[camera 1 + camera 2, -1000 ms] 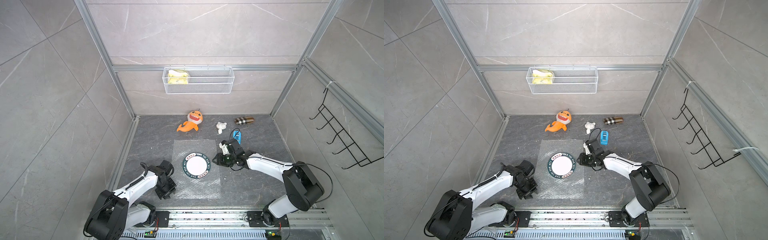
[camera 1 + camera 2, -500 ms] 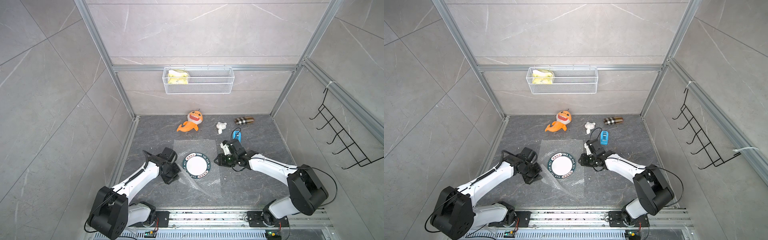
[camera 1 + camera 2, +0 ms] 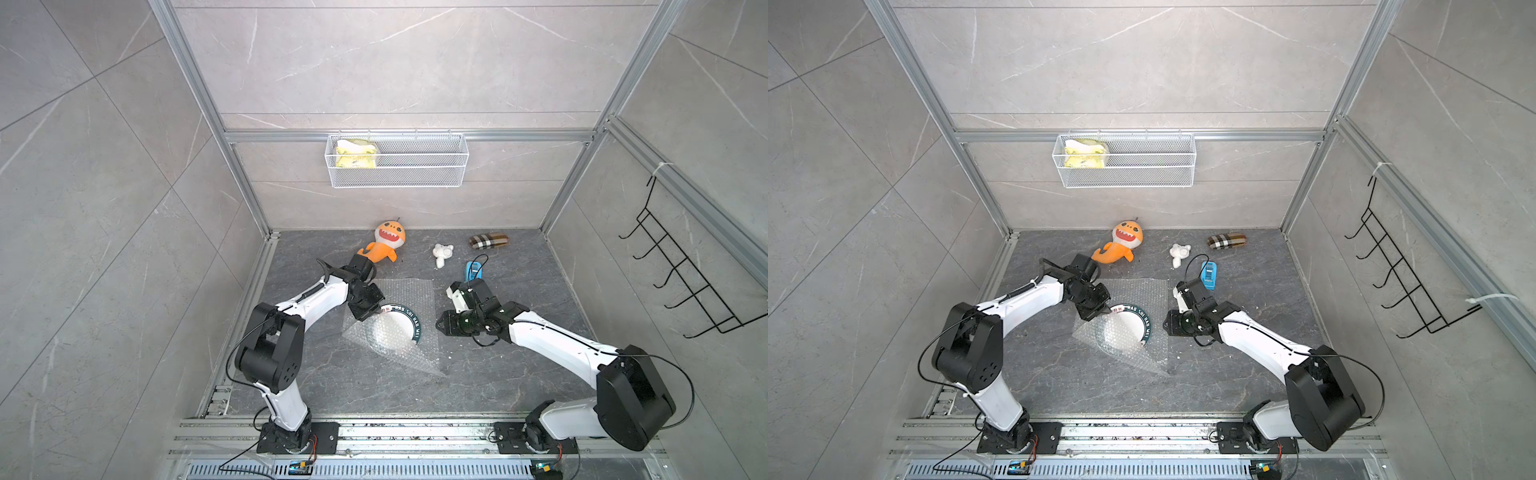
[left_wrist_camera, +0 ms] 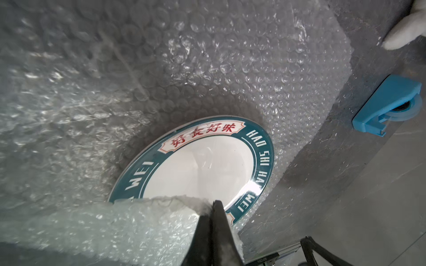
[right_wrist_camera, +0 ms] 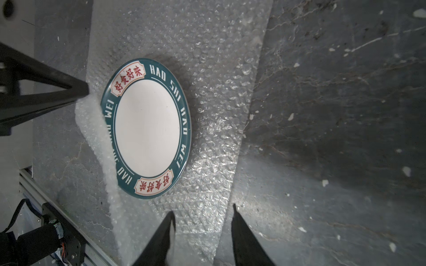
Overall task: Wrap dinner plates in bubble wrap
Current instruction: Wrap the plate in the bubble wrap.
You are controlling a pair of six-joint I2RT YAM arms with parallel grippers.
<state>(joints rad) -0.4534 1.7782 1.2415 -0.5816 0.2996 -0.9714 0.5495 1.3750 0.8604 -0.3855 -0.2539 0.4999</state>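
Observation:
The dinner plate (image 3: pixel 412 323) (image 3: pixel 1140 321) lies on the bubble wrap (image 3: pixel 405 291) (image 3: pixel 1142 291) in both top views; it has a white centre and a teal rim with lettering. A folded flap of the wrap covers the plate's near-left half. My left gripper (image 3: pixel 365 315) (image 4: pixel 211 205) is shut on the flap's corner, held just above the plate (image 4: pixel 200 170). My right gripper (image 3: pixel 440 325) (image 5: pixel 202 209) is open, low at the wrap's right edge (image 5: pixel 219 92), beside the plate (image 5: pixel 147 129). That edge runs between its fingers.
An orange shark plush (image 3: pixel 384 245), a small white figure (image 3: pixel 442 253), a plaid case (image 3: pixel 488 241) and a blue tape dispenser (image 3: pixel 473 272) lie behind the wrap. A wire basket (image 3: pixel 397 166) hangs on the back wall, a black hook rack (image 3: pixel 685 291) on the right wall.
My left gripper closed on the wrap's near-left corner and carried it away and to the right, folding it over the plate. The right gripper has hardly moved.

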